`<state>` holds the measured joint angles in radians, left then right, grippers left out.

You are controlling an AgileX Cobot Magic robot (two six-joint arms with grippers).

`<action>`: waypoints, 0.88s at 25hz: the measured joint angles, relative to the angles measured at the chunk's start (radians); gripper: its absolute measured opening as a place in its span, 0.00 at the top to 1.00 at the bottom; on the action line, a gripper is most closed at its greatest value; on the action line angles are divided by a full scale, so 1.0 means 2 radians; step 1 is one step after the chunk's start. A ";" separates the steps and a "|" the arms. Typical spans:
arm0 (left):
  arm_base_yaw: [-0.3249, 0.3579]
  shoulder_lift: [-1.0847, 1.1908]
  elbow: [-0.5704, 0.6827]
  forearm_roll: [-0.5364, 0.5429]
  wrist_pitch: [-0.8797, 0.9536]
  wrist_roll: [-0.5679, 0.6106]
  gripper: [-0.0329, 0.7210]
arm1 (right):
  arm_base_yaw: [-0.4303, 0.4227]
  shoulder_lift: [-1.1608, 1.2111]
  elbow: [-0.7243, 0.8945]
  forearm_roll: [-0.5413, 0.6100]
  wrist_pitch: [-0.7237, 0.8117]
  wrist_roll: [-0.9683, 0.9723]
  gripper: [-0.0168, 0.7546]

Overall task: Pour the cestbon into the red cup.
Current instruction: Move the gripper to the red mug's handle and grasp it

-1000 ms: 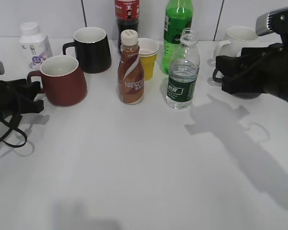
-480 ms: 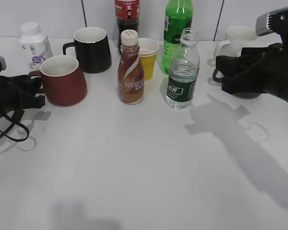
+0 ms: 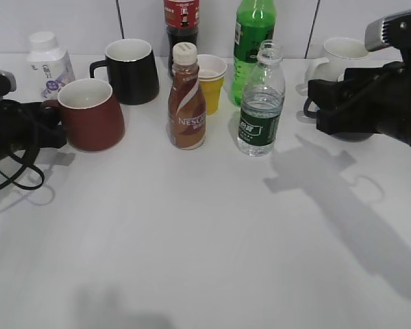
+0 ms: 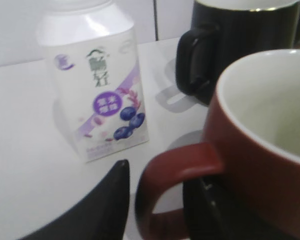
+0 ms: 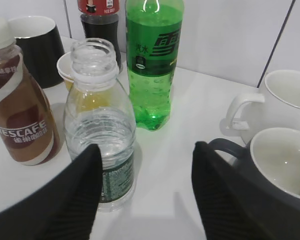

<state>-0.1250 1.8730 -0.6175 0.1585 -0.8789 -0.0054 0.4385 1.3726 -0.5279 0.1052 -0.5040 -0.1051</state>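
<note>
Left jaws straddle the red cup's handle; right jaws wide, short of the cestbon.

In the left wrist view the left gripper has one finger outside the loop handle of the red cup and the other between handle and cup wall, parted and not visibly pressing. The right gripper is spread wide, with the cestbon just ahead of its left finger and untouched. That bottle stands upright and uncapped, part full, on the white table beside the brown Nescafe bottle, with the yellow cup and green bottle behind. The red cup looks empty. I judge the task barely begun: both grasps, the lift and the pour all remain.
</note>
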 joint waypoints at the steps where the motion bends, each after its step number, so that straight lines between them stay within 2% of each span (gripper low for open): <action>1: 0.000 0.002 -0.004 0.004 0.002 0.000 0.59 | 0.000 0.000 0.000 0.000 0.000 0.000 0.42; 8: 0.001 0.034 -0.037 0.015 0.003 0.000 0.61 | 0.000 0.000 0.000 0.000 0.000 0.000 0.42; 11: 0.001 0.043 -0.044 0.016 -0.003 0.000 0.72 | 0.000 0.000 0.000 0.000 0.000 0.000 0.42; 13: 0.001 0.044 -0.044 0.017 -0.009 0.003 0.86 | 0.000 0.000 0.000 -0.002 0.000 0.000 0.42; 14: 0.001 0.045 -0.044 0.018 -0.010 0.003 0.90 | 0.000 0.000 0.000 -0.007 0.000 0.001 0.42; 17: 0.001 0.048 -0.044 0.019 -0.017 0.003 0.90 | 0.000 0.000 0.000 -0.045 0.000 0.022 0.42; 19: 0.001 0.048 -0.043 0.019 -0.017 0.003 0.90 | 0.000 0.001 0.000 -0.099 -0.001 0.053 0.41; 22: 0.001 0.035 -0.034 0.019 -0.010 0.003 0.90 | 0.000 0.016 0.000 -0.167 -0.017 0.112 0.31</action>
<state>-0.1227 1.9426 -0.6864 0.1964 -0.8990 0.0000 0.4385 1.4038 -0.5279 -0.2284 -0.5384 0.1191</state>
